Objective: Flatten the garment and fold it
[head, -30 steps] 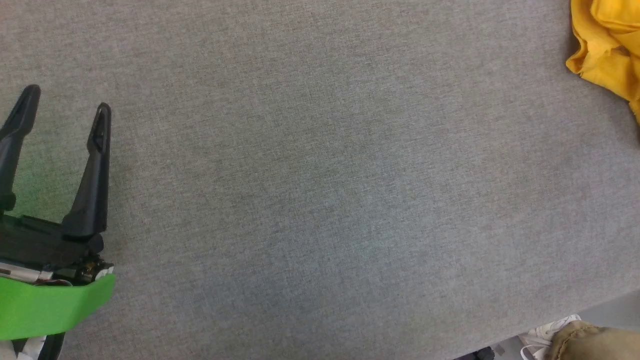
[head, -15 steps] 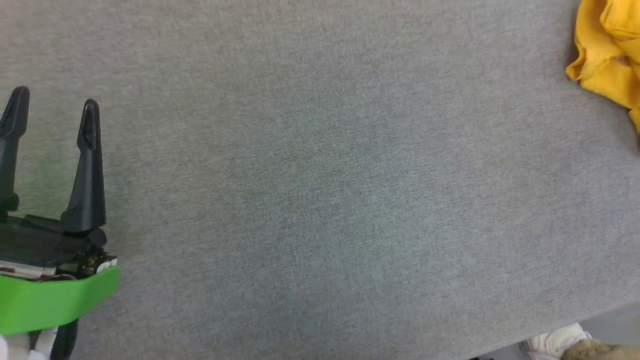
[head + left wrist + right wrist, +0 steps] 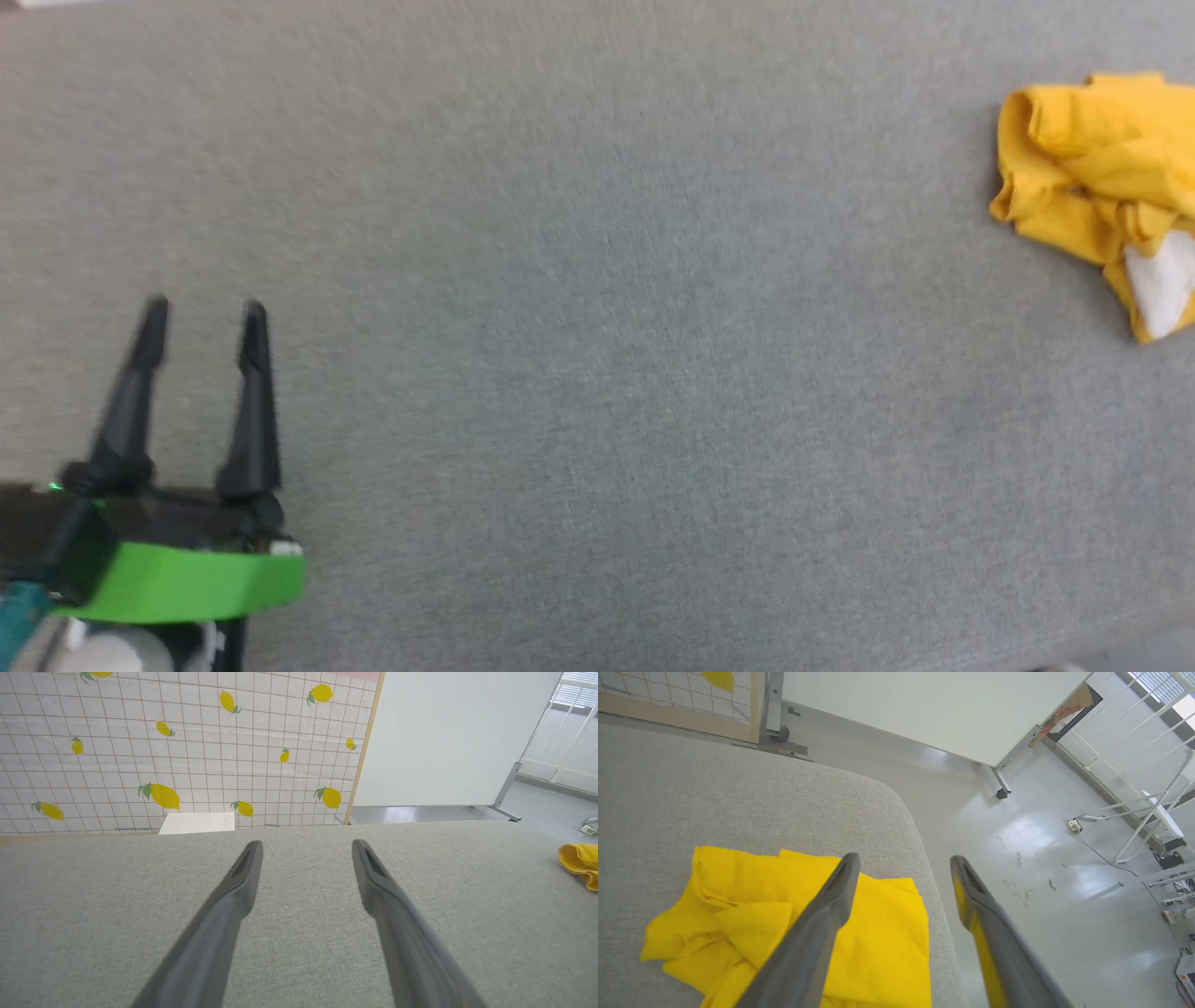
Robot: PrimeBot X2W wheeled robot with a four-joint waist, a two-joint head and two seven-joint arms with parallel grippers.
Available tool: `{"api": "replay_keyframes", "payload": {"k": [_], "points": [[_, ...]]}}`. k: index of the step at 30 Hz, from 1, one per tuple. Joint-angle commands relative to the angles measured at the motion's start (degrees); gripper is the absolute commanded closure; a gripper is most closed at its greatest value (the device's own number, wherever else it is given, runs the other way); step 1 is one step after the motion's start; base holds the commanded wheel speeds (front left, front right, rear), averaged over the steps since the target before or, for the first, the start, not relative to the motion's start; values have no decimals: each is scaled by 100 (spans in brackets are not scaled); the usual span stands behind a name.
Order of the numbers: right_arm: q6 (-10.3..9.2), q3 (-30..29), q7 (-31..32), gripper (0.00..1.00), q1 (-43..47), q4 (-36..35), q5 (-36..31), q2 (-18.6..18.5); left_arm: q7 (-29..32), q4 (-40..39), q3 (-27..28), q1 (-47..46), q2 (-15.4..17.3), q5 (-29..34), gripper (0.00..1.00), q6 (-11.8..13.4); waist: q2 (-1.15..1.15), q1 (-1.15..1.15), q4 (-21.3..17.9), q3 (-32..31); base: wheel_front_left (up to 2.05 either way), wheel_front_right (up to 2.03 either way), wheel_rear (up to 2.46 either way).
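Grey fabric tabletop [image 3: 597, 392] carries the crumpled yellow T-shirt [image 3: 1083, 187] at its right edge, near a rounded corner. The right gripper [image 3: 903, 859] hangs spread wide over it, and the left gripper [image 3: 203, 310] gapes empty, well apart. Since a second ago the head camera has swung, revealing more shirt.

My head camera turns, so the whole view slides: the garment [image 3: 1088, 201] now lies further in from the right edge and lower, showing more of its crumpled bulk and some white at one end. My left gripper [image 3: 203, 308] shows lower, further in and blurred.
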Motion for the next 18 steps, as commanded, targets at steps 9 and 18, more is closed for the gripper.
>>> {"api": "replay_keyframes", "payload": {"k": [9,18], "points": [[-10,89,-212,0,1490,-1408,352,934,-107,464,-162,500,-246,-74,0,113,0,1,826,-1535,0,0,0],[-10,240,-752,0,2919,-2775,-185,2088,-170,814,-389,685,-510,-4,0,122,0,1,1250,-1939,0,0,0]]}}
